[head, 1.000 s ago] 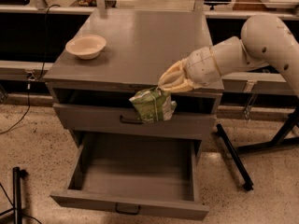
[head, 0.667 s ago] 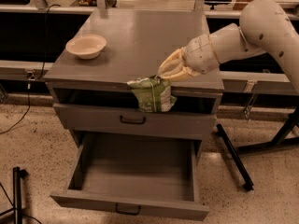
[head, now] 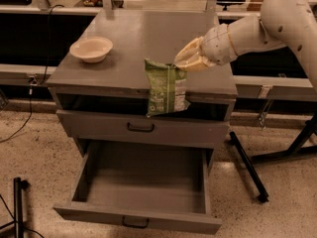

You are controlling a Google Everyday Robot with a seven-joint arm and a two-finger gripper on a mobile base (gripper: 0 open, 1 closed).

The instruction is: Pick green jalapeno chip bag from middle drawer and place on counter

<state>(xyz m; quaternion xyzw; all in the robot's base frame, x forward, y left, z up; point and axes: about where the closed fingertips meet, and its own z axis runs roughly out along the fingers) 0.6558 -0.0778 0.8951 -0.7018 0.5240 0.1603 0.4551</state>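
One grey cabinet point(head: 143, 133) fills the middle of my view, standing on a speckled floor point(head: 34, 152). Its counter point(head: 148, 33) is a flat matte grey top, seen from above and in front.

Bottom tier: the middle drawer point(head: 143, 182) is pulled far out toward the camera. I see only its bare grey floor and walls inside. Its small dark handle point(head: 134, 223) sits on the front panel.

The arm point(head: 267, 24) comes in from the upper right, pale and thick, reaching down and left over the counter's right front corner.

Above the open drawer, the upper drawer point(head: 99, 125) is pushed in. A dark gap runs between it and the counter.

Two black stand legs point(head: 247, 167) lie on the floor just right of the cabinet.

The chip bag point(head: 166, 88) is green with white patches. It hangs upright in the air at the counter's front edge, right of centre. Its top overlaps the counter surface in my view, and its lower part covers the dark gap and reaches the top edge of the upper drawer. It is not resting on anything I can see.

The bowl point(head: 91, 48) is cream and sits on the counter near the left edge, well apart from the bag.

The gripper point(head: 179, 63) is above the counter's right front, clamped on the bag's top right corner and carrying it.
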